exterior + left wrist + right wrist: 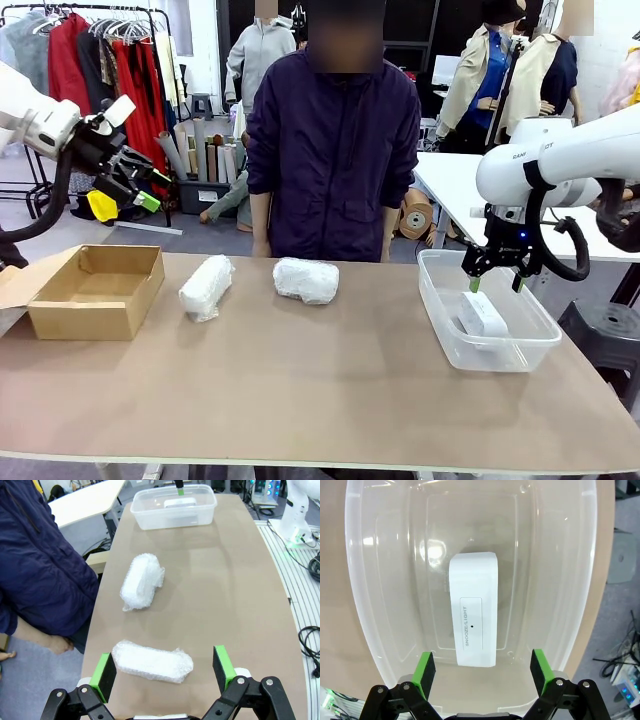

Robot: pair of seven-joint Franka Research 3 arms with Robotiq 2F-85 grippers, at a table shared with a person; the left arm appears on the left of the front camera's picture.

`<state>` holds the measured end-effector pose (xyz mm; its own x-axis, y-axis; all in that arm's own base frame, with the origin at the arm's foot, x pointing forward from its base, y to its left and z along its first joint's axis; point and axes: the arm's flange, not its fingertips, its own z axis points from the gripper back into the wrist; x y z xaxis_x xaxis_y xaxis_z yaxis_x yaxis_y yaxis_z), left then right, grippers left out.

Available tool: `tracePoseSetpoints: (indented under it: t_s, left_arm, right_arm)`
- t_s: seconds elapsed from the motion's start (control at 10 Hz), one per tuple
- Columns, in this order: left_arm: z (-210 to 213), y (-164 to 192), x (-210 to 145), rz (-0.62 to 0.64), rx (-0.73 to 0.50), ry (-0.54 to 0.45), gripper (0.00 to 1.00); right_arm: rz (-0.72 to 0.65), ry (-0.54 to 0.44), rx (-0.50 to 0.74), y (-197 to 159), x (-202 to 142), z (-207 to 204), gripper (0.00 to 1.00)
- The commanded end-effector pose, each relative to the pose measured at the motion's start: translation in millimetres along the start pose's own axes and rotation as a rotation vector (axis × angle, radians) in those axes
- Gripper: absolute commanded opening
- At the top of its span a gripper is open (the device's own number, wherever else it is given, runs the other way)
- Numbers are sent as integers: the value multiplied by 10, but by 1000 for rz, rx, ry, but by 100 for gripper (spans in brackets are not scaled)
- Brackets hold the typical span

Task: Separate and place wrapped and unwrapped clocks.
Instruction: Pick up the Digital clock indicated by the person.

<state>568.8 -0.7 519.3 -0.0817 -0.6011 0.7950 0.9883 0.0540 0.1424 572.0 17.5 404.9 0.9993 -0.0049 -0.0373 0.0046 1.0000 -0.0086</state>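
Two bubble-wrapped clocks lie on the brown table: one (206,286) (152,661) nearer the cardboard box, the other (306,280) (142,581) at the table's middle, in front of the person. The bare white clock (482,313) (473,608) (180,502) lies flat inside the clear plastic bin (445,340) (365,605) (150,520) at the right. My right gripper (494,284) (482,672) hangs open just above the bin and the clock, holding nothing. My left gripper (150,190) (163,672) is open and empty, raised high above the table's left end, looking down at the near bundle.
An open cardboard box (95,290) stands at the table's left end. The person in a dark blue jacket (335,150) stands at the far edge, arms down. The near half of the table is bare. A second white table (455,180) stands behind right.
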Motion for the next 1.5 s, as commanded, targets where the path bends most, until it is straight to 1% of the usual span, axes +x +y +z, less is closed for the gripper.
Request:
tracePoseSetpoints:
  t_s: [0.0, 0.2, 0.3, 0.4, 0.5, 0.6, 0.7, 0.8, 0.9, 1.0, 1.1, 1.2, 1.4]
  left_arm:
    - [5, 6, 9, -2, 3, 0, 100]
    - [5, 6, 9, -2, 3, 0, 100]
    - [5, 6, 9, -2, 3, 0, 100]
    - [5, 6, 9, -2, 3, 0, 100]
    - [5, 6, 9, -2, 3, 0, 100]
    - [5, 6, 9, -2, 3, 0, 100]
    - [5, 6, 9, -2, 3, 0, 100]
    - [5, 6, 9, -2, 3, 0, 100]
    - [5, 6, 9, -2, 3, 0, 100]
    - [5, 6, 9, -2, 3, 0, 100]
    - [5, 6, 9, -2, 3, 0, 100]
    - [5, 6, 9, -2, 3, 0, 100]
    - [5, 6, 9, -2, 3, 0, 100]
  right_arm:
    - [-8, -18, 0, 22, 2, 5, 100]
    - [0, 0, 0, 0, 0, 0, 100]
    - [179, -37, 35, 152, -51, 14, 100]
    - [301, -36, 44, 231, -86, 131, 100]
    - [389, -66, 24, 297, -100, 243, 100]
    - [467, -62, 67, 421, -110, 365, 100]
    - [627, -50, 92, 493, -117, 563, 100]
    - [720, -73, 75, 556, -122, 668, 100]
    - [840, -140, 162, 569, -128, 825, 100]
    - [950, -183, 261, 550, -150, 962, 100]
    - [1008, -230, 314, 565, -163, 1044, 100]
    - [1043, -254, 333, 606, -192, 1099, 100]
    - [1170, -340, 474, 589, -225, 1232, 100]
